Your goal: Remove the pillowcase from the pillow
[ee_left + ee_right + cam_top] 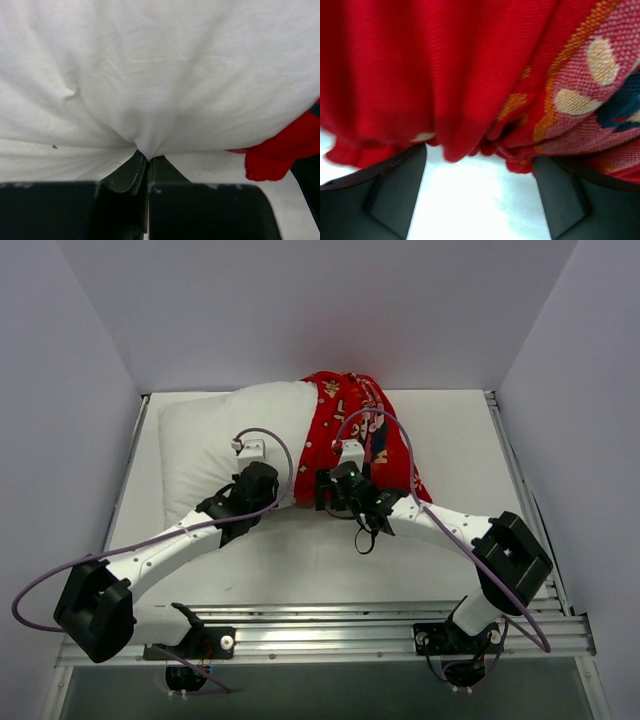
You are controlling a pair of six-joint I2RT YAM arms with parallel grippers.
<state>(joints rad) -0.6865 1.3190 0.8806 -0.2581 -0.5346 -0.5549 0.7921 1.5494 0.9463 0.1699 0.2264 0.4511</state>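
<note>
Lying across the far half of the table (300, 565) is one pillow (215, 435), white and plump, with one red pillowcase (350, 425) bunched over its right end; the pillow's left part is bare. Two arms, the left arm (170, 545) and the right arm (450, 525), bow inward from their bases to the pillow's near edge. Two purple cables (283, 445), one looped over each wrist, cross in front of the cloth seen from above. The left gripper (148, 161) is clenched on a pinch of the pillow's white fabric, creases fanning out from the closed fingertips, and a red hem of the pillowcase lies just to its right. The right gripper (479, 170) stands released at the pillowcase's near hem, its two fingers (395, 190) spread wide, with red folds hanging above and between them.
</note>
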